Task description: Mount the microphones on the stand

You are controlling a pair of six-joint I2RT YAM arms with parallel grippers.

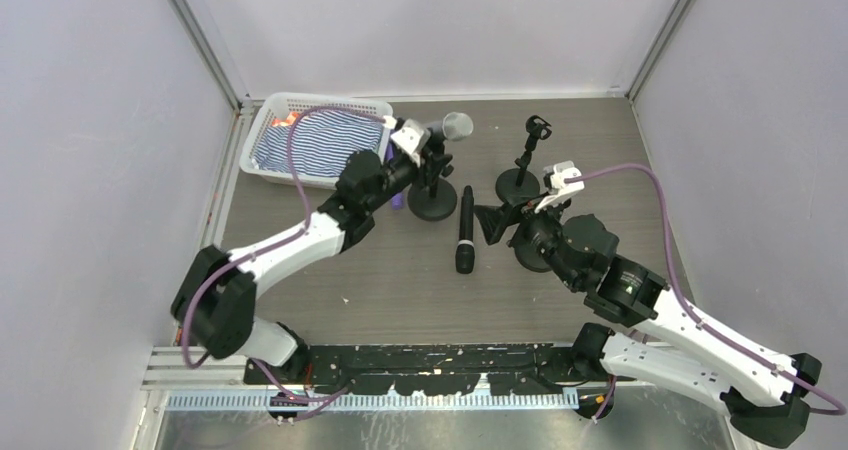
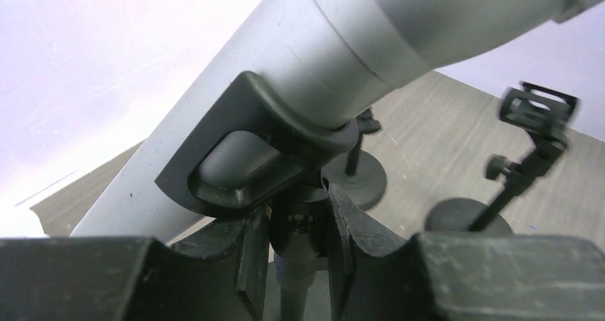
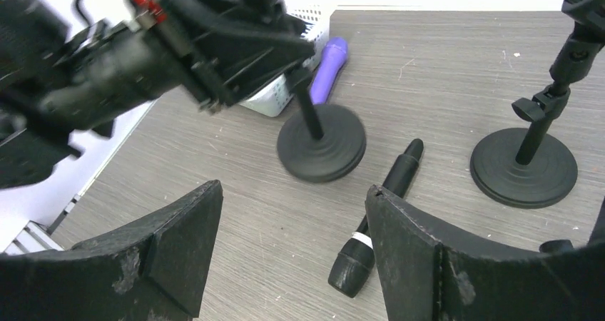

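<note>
A silver microphone [image 1: 452, 127] sits tilted in the clip [image 2: 250, 150] of the left stand [image 1: 432, 202]; it fills the top of the left wrist view [image 2: 342, 43]. My left gripper [image 1: 426, 156] is shut on that stand's neck just under the clip [image 2: 300, 210]. A black microphone [image 1: 466, 230] lies flat on the table, also in the right wrist view [image 3: 382, 207]. My right gripper [image 1: 492, 225] is open and empty above the table [image 3: 292, 192], with the black microphone beside its right finger. A second stand [image 1: 520, 180] with an empty clip [image 1: 538, 127] stands behind it [image 3: 524, 167].
A purple microphone [image 3: 328, 68] lies to the left of the left stand's base [image 3: 321, 143], next to a white basket [image 1: 262, 130] holding striped cloth. The left wrist view shows the empty-clip stand [image 2: 531, 157] and another round base [image 2: 360, 182]. Walls enclose the table.
</note>
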